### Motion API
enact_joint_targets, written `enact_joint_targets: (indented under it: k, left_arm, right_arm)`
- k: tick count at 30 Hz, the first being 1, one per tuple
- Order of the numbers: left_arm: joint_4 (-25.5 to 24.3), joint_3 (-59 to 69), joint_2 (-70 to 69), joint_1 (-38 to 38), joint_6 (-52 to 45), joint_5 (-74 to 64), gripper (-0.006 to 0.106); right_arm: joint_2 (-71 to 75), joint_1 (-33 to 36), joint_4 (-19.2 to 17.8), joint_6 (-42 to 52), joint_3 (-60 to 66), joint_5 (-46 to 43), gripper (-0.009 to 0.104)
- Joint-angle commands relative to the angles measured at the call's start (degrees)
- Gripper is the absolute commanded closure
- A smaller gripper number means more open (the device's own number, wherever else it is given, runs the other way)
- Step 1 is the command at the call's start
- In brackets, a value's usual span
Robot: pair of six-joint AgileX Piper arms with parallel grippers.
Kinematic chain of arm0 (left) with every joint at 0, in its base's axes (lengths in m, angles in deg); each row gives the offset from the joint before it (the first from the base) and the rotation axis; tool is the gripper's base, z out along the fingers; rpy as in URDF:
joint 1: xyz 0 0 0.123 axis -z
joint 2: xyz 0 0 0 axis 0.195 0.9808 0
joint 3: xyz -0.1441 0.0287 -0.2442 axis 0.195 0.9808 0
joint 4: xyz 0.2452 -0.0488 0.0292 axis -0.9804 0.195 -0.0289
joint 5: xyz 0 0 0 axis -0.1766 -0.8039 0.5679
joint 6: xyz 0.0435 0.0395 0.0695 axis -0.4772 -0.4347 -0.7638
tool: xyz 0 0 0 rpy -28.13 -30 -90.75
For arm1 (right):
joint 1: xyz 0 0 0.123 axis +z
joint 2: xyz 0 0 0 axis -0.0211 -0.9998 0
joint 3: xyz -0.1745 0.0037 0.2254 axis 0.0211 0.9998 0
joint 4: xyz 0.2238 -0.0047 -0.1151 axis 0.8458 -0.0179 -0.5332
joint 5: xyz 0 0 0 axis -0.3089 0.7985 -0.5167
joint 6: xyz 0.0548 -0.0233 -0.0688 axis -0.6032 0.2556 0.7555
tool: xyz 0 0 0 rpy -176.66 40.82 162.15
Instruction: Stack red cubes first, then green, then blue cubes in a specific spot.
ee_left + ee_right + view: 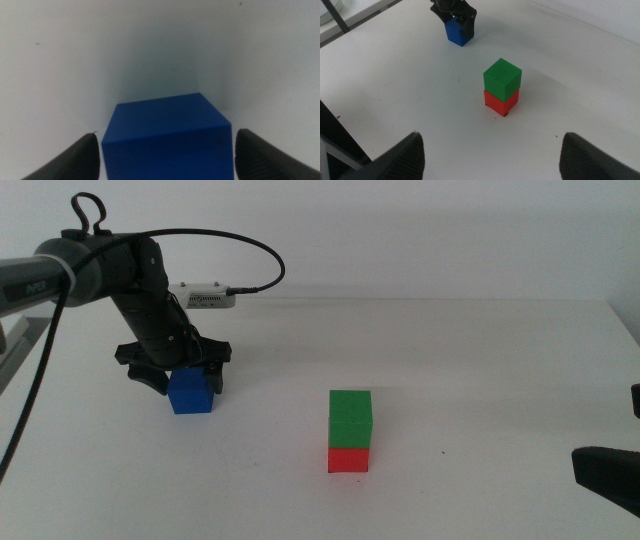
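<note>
The green cube sits squarely on the red cube near the table's middle. This stack covers the specific spot, so its marks are mostly hidden. At the left stands the blue cube, resting on the table. My left gripper is lowered over it, open, with one jaw close on each side of the cube. My right gripper waits open and holding nothing at the bottom right.
A small black speck marks the white table to the right of the stack. The left arm's black cable loops above it. The table's far edge runs along a white wall.
</note>
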Motion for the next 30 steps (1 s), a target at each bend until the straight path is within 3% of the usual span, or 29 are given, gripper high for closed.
enact_joint_targets:
  k: [1,6,16,22,26,30]
  left_arm:
    - [0.6,-0.4,0.1,0.1,0.0,0.9,0.012]
    - [1.4,-0.4,0.4,0.1,0.1,0.9,0.031]
    - [1.7,-0.4,-2.9,0.1,2.8,-4.4,0.102]
    - [0.2,1.8,-14.6,3.6,8.3,-9.0,0.102]
    - [-8.1,5.1,-23.0,10.4,18.8,-11.8,0.102]
    - [-12.2,6.6,-28.5,18.6,29.8,-13.9,0.102]
  right_arm:
    - [0.3,-0.5,-0.3,0.2,0.2,-0.5,0.004]
    - [0.3,-0.5,-0.3,0.2,0.2,-0.5,0.004]
    - [0.3,-0.5,-0.3,0.2,0.2,-0.5,0.004]
    - [0.3,-0.5,-0.3,0.2,0.2,-0.5,0.004]
    - [0.3,-0.5,-0.3,0.2,0.2,-0.5,0.004]
    - [0.3,-0.5,-0.3,0.2,0.2,-0.5,0.004]
